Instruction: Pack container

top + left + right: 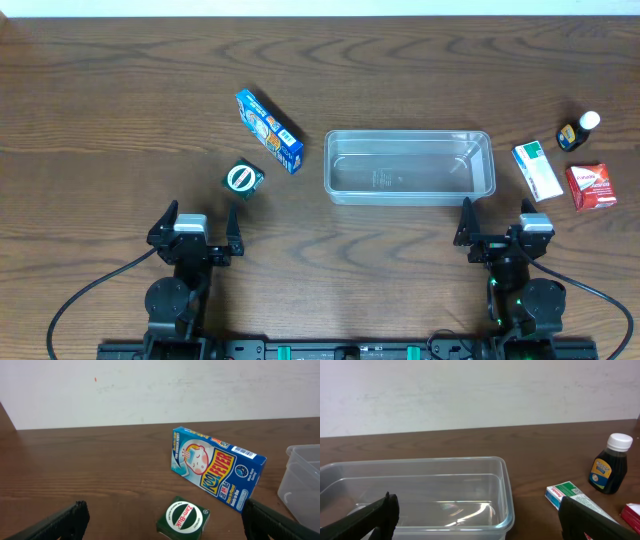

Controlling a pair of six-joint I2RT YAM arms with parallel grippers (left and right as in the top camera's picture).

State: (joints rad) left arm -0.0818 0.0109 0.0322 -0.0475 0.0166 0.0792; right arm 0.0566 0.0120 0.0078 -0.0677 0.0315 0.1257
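Clear container just beyond right pincer

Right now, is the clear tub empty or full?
Empty. The tub shows only its bare clear bottom in the overhead and right wrist views.

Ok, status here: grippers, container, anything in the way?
Left gripper open, empty. Right gripper open, empty. Container empty, nothing packed. No obstruction; blue carton and green box left of it, white box, red box, bottle right.
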